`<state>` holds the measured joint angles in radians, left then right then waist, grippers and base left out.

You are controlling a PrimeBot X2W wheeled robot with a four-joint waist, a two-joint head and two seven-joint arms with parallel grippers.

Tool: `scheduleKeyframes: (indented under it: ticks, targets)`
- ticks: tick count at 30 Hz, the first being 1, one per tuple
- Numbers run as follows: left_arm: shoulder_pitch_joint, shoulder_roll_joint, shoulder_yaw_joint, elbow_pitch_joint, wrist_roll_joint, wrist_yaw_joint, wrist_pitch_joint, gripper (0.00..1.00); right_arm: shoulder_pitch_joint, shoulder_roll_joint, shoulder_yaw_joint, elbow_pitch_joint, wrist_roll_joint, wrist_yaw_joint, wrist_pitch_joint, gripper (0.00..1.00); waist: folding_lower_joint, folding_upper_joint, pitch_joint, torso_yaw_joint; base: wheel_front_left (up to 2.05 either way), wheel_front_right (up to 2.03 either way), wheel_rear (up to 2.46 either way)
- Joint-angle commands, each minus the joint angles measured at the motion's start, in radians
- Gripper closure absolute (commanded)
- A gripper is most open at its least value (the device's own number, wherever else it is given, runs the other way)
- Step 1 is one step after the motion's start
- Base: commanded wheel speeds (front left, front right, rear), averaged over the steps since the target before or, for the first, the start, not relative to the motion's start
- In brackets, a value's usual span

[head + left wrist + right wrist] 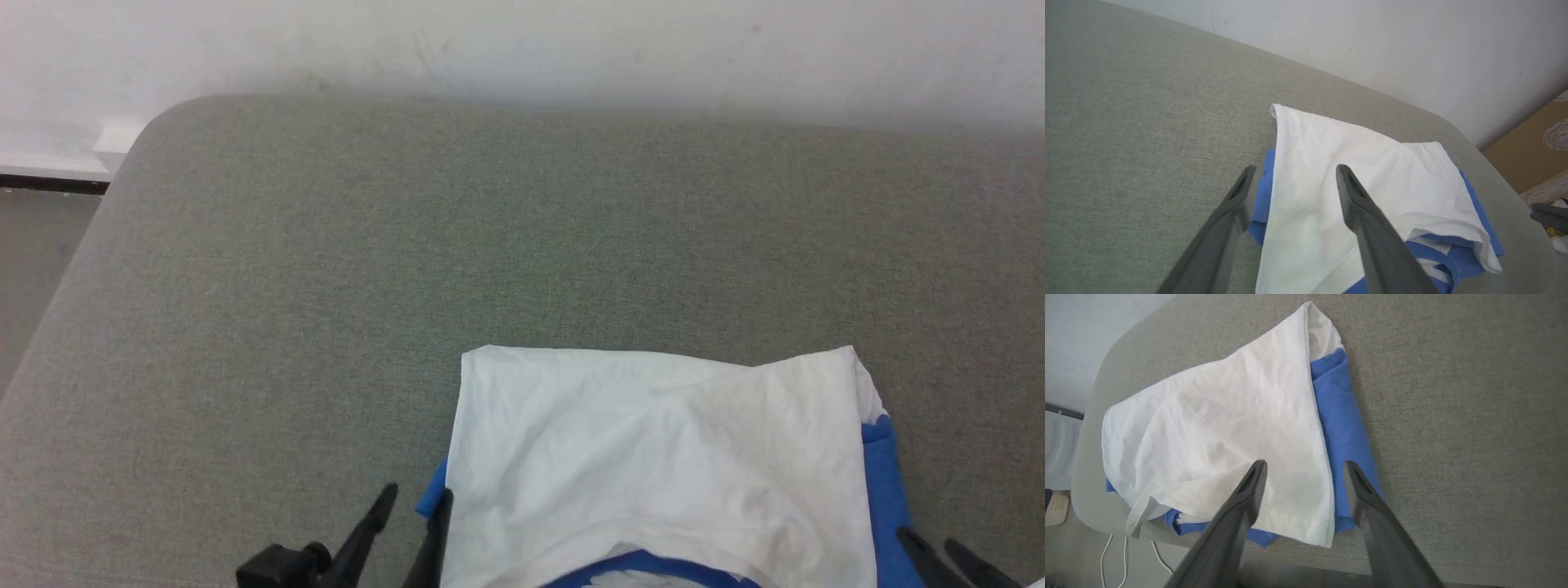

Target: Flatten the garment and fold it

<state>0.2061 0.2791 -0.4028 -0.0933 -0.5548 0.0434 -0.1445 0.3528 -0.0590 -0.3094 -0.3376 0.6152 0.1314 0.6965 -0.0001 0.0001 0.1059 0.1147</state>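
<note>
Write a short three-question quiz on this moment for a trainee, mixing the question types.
1. True or false: the garment lies with a white panel on top and blue cloth showing at both side edges.
2. Pick one. The left gripper and the right gripper are: A) both open, gripping nothing; B) both shut on the cloth; C) one open, one shut.
3. Short answer: what colour is the padded surface under the garment?
Key: 1 true; 2 A; 3 grey.
</note>
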Motion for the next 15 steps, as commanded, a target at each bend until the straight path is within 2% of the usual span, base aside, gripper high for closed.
scheduleKeyframes:
  ticks: [1,3,5,9,12,15]
  targets:
    - [0.012,-0.002,0.016,-0.026,-0.002,0.012,-0.016,0.00,-0.003,0.002,-0.009,-0.017,0.010,-0.001,0.000,0.00,0.0001,-0.0001,0.000,-0.003,0.00,0.00,0.00]
    - [0.011,-0.005,0.040,-0.087,0.006,0.033,-0.043,0.00,-0.023,0.003,-0.030,-0.043,0.012,-0.001,-0.011,0.00,0.0001,-0.0001,0.003,-0.005,0.00,0.00,0.00]
    - [-0.003,-0.014,0.077,-0.153,0.041,0.075,-0.077,0.00,-0.053,0.004,-0.059,-0.062,0.008,-0.001,-0.032,0.00,0.0001,-0.0001,0.009,-0.005,0.00,0.00,0.00]
    - [-0.044,-0.030,0.135,-0.256,0.204,0.177,-0.111,0.00,-0.121,-0.016,-0.064,-0.052,-0.063,-0.001,-0.064,0.00,0.0001,-0.0001,0.029,-0.003,0.00,0.00,0.00]
    - [-0.062,-0.050,0.127,-0.291,0.300,0.213,-0.116,0.00,-0.170,-0.028,-0.039,0.002,-0.112,-0.001,-0.063,0.00,0.0001,-0.0001,0.044,0.004,0.00,0.00,0.00]
    - [-0.072,-0.072,0.103,-0.299,0.354,0.222,-0.117,0.00,-0.206,-0.042,-0.018,0.067,-0.156,-0.001,-0.053,0.00,0.0001,-0.0001,0.060,0.016,0.00,0.00,0.00]
